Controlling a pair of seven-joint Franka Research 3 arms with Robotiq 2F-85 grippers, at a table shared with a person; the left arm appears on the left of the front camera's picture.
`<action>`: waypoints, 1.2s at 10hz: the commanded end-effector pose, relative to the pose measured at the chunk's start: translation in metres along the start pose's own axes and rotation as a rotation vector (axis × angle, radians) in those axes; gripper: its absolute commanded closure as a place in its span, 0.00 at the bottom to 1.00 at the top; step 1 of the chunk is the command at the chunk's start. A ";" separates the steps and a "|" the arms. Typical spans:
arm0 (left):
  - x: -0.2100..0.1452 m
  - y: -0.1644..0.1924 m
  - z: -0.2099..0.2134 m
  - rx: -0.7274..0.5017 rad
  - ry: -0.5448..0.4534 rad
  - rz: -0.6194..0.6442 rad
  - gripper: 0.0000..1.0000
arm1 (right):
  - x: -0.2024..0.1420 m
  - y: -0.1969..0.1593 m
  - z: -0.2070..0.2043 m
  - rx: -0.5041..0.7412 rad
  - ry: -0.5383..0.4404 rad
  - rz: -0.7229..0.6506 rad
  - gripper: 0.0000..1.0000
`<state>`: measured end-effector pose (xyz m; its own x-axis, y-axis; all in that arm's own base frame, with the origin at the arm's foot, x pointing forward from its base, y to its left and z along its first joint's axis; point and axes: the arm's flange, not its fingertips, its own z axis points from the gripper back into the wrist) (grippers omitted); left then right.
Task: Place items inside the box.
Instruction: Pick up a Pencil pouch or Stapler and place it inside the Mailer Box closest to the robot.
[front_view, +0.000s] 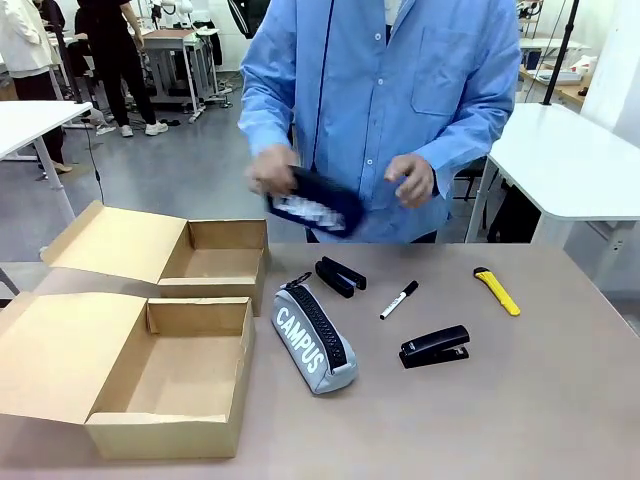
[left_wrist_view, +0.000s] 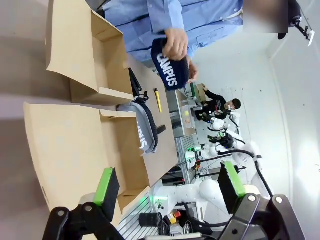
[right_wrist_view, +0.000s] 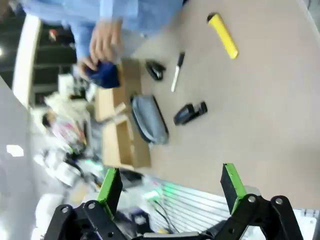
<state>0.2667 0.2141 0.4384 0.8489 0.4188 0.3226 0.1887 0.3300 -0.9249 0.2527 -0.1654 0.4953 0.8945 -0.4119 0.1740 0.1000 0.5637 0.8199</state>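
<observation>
One table (front_view: 560, 400) is carrying everything, and the grey pencil case (front_view: 315, 340) is lying near its middle, showing white lettering that reads "CAMPUS". Two open cardboard boxes are standing to the picture-left of that grey case: the near box (front_view: 165, 435) is just beside it, and the far box (front_view: 205, 265) is sitting behind the near one. One person in a blue shirt (front_view: 380, 90) is standing beyond the grey case, one hand (front_view: 272, 170) clasping a navy pencil case (front_view: 315, 200) in the air above the table; the other hand (front_view: 412, 180) is hovering by its end, contact unclear. The left wrist view is showing "CAMPUS" on this navy case too. Two black staplers are lying on the table: one stapler (front_view: 340, 275) just behind the grey case, the other stapler (front_view: 435, 346) to its right. One yellow utility knife (front_view: 497, 291) is lying farther right, and one black-capped white marker (front_view: 399, 300) between the staplers. The left gripper (left_wrist_view: 169, 185) and the right gripper (right_wrist_view: 170, 185) are each hanging with jaws spread wide, gripping nothing.
</observation>
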 end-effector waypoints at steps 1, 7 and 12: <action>0.001 -0.002 0.001 -0.024 -0.014 -0.023 0.00 | -0.043 0.069 -0.088 -0.141 0.197 0.198 0.00; 0.001 -0.002 0.001 -0.024 -0.014 -0.023 0.00 | -0.189 0.171 -0.297 -0.188 0.467 0.503 0.00; 0.001 -0.002 0.001 -0.024 -0.014 -0.023 0.00 | -0.163 0.212 -0.296 -0.233 0.502 0.531 0.00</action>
<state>0.2668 0.2146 0.4393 0.8479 0.4192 0.3246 0.1899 0.3316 -0.9241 0.2651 0.2155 0.4865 0.9418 0.2673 0.2037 -0.3360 0.7593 0.5573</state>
